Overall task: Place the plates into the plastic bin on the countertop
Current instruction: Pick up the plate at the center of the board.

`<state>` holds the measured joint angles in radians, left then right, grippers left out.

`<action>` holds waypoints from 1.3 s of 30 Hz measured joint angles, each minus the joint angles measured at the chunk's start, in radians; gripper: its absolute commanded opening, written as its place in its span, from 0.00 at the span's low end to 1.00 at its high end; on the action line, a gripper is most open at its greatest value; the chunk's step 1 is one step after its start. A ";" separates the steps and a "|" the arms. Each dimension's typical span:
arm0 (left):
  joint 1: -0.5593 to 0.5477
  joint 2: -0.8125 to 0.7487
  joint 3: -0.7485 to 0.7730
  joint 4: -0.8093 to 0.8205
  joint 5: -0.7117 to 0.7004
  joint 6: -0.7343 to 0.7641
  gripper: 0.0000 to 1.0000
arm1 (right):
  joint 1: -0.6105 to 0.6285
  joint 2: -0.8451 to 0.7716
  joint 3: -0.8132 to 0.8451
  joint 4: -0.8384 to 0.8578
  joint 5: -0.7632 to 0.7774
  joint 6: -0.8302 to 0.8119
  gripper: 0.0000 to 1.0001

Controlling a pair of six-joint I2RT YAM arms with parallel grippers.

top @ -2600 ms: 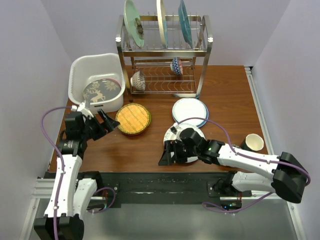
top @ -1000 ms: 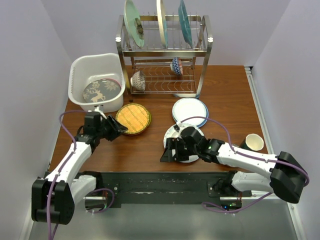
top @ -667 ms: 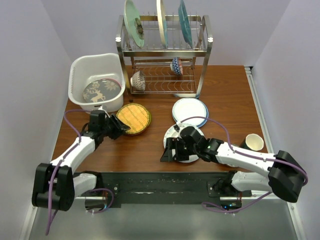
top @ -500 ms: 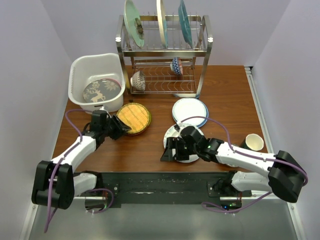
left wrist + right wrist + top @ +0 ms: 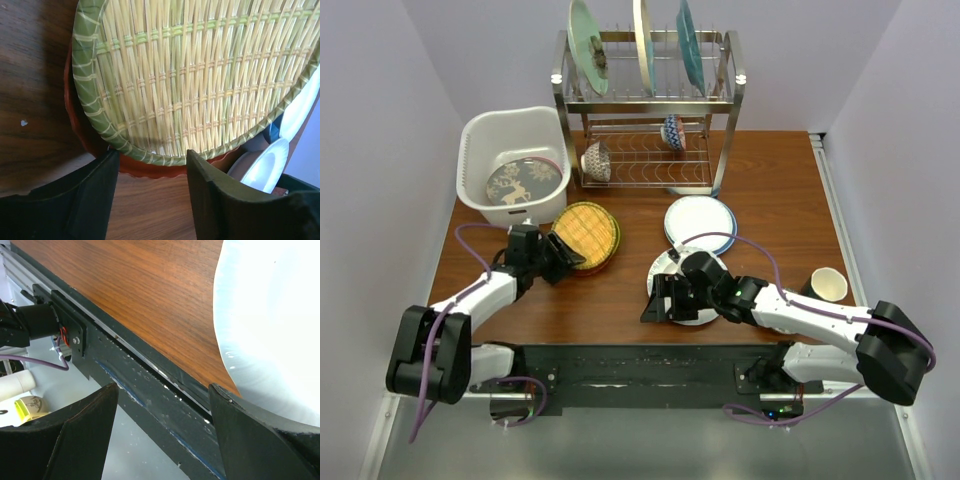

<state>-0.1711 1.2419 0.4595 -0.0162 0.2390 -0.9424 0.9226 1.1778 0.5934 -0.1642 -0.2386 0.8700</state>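
The left tool, spread wide, faces the near rim of the round woven yellow plate, stacked on an orange-red plate straight ahead. The white perforated plastic bin stands to its left. The right tool, also spread, is farther.

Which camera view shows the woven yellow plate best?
The top external view: the woven yellow plate appears almost whole, near the plastic bin. The left wrist view shows a large part of it, close up, over an orange-red plate. The right wrist view does not show it.
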 measured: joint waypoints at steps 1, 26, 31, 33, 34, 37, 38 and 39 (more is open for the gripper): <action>-0.001 0.006 0.000 0.005 -0.002 -0.003 0.63 | 0.000 0.000 0.000 0.000 0.000 0.000 0.77; -0.014 0.032 0.002 0.105 -0.003 -0.043 0.00 | -0.001 0.000 0.000 0.000 -0.014 0.000 0.76; -0.014 0.015 0.002 0.093 -0.004 -0.042 0.00 | -0.001 0.000 0.000 0.000 -0.014 0.000 0.77; -0.014 0.001 0.003 0.081 -0.005 -0.042 0.00 | -0.001 0.000 0.000 0.000 -0.014 0.000 0.77; -0.014 -0.008 0.006 0.072 -0.006 -0.042 0.00 | -0.001 0.000 0.000 0.000 -0.014 0.000 0.77; -0.014 -0.026 0.024 0.042 -0.008 -0.041 0.00 | -0.001 0.000 0.000 0.000 -0.014 0.000 0.77; -0.014 -0.029 0.031 0.035 -0.008 -0.041 0.00 | -0.001 0.000 0.000 0.000 -0.014 0.000 0.76; -0.014 -0.031 0.040 0.027 -0.008 -0.039 0.00 | -0.001 0.000 0.000 0.000 -0.014 0.000 0.77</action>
<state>-0.1848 1.2114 0.4992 0.0109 0.2306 -0.9810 0.9215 1.1782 0.5934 -0.1638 -0.2531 0.8700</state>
